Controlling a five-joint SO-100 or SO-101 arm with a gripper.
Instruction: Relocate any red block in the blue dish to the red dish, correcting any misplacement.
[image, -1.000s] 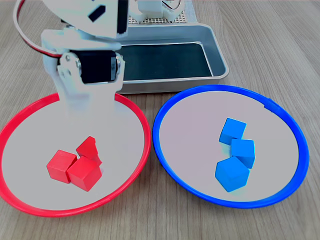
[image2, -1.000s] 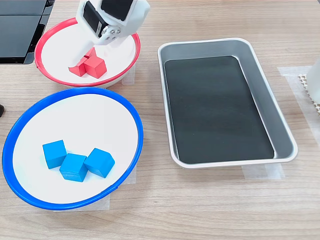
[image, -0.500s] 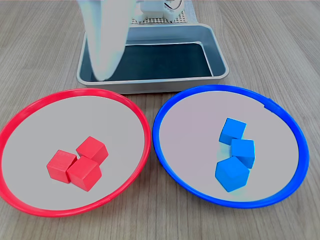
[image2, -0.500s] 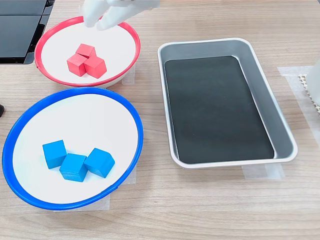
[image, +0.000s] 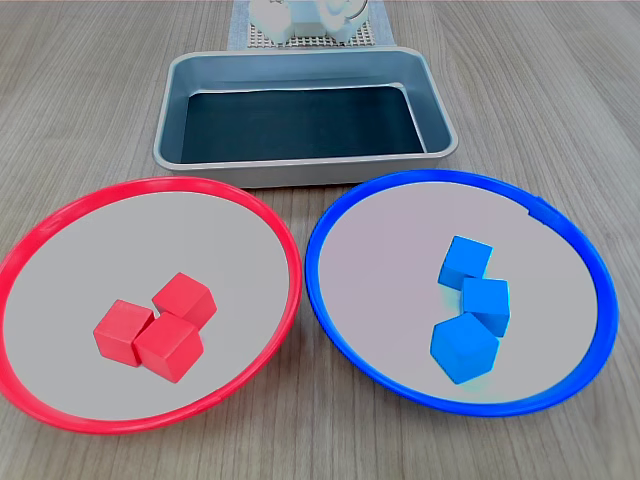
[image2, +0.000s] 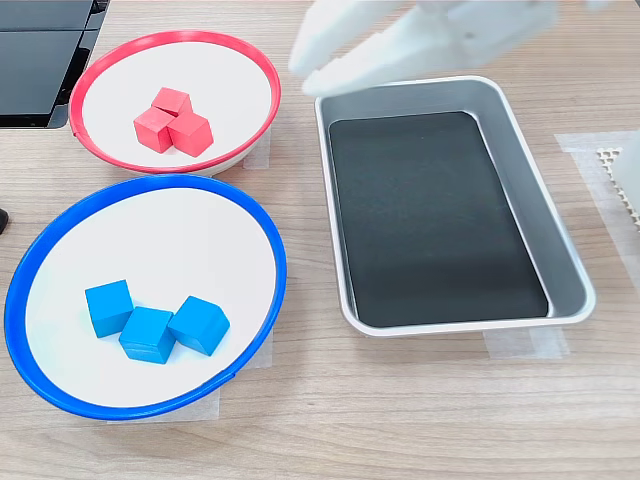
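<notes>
Fingers (image2: 335, 50) look a bit apart and hold nothing; each red block (image: 184, 298) seems light and hard, so I'd pinch its flat sides

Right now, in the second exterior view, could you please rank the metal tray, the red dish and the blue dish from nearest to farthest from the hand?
1. The metal tray, directly beneath the hand, at the second exterior view's right.
2. The red dish, at the second exterior view's upper left.
3. The blue dish, at the second exterior view's lower left.
</notes>
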